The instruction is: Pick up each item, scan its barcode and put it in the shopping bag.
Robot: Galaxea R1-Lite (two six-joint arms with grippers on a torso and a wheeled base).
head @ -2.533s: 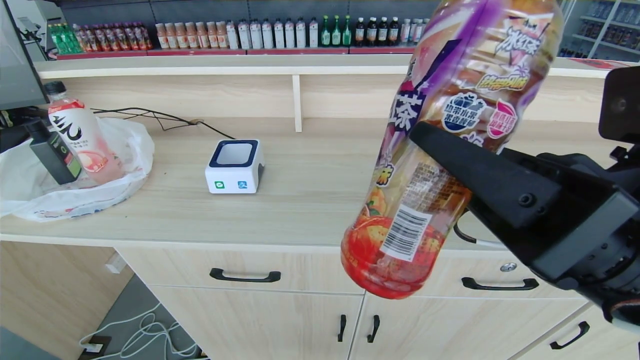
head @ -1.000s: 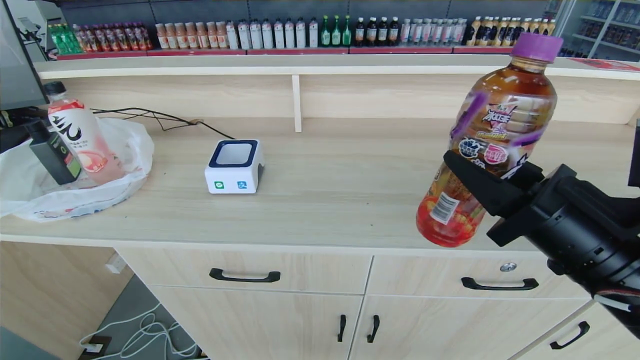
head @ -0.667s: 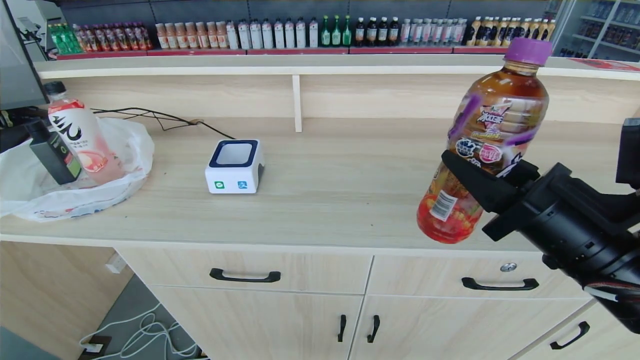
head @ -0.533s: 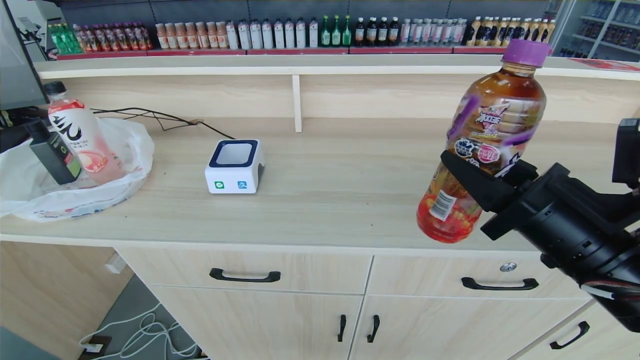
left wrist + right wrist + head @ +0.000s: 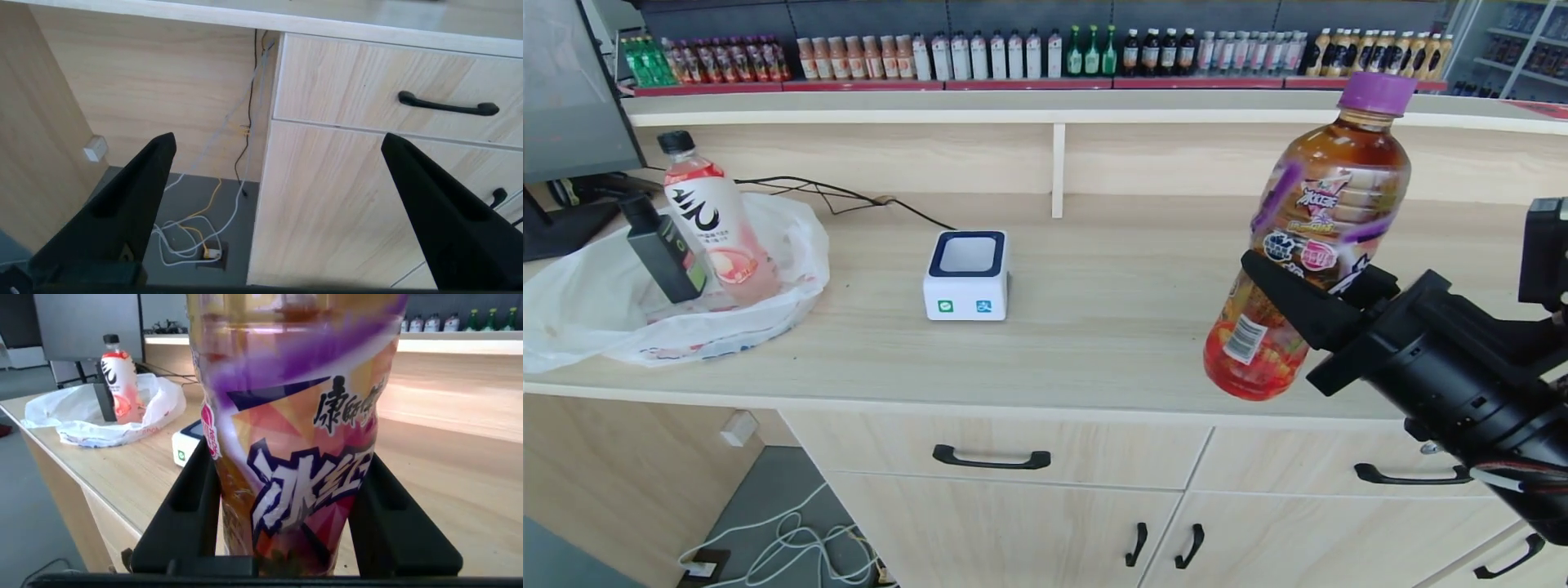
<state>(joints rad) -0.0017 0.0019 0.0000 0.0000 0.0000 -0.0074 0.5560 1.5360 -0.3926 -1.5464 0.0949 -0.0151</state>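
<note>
A tea bottle [image 5: 1319, 237] with a purple cap and an orange and purple label hangs upright above the counter's right front part. My right gripper [image 5: 1327, 282] is shut on its lower half, and the barcode faces the head camera. In the right wrist view the tea bottle [image 5: 294, 457] sits between the fingers [image 5: 192, 506] of that gripper [image 5: 290, 514]. The white scanner [image 5: 966, 273] stands at mid-counter, well left of the bottle. The white shopping bag [image 5: 596, 302] lies at the far left. My left gripper [image 5: 278, 220] is open, below counter height before the cabinet front.
A pink bottle [image 5: 715, 220] and a dark bottle [image 5: 666, 253] stand in the bag. A monitor [image 5: 572, 90] rises behind it and a cable [image 5: 849, 196] runs to the scanner. The raised back ledge [image 5: 1054, 118] borders the counter. Bare wood lies between scanner and tea bottle.
The right gripper carried the tea bottle from close to the head camera down and away to the right, then held it almost still. The head camera has turned, shifting the whole picture right.
</note>
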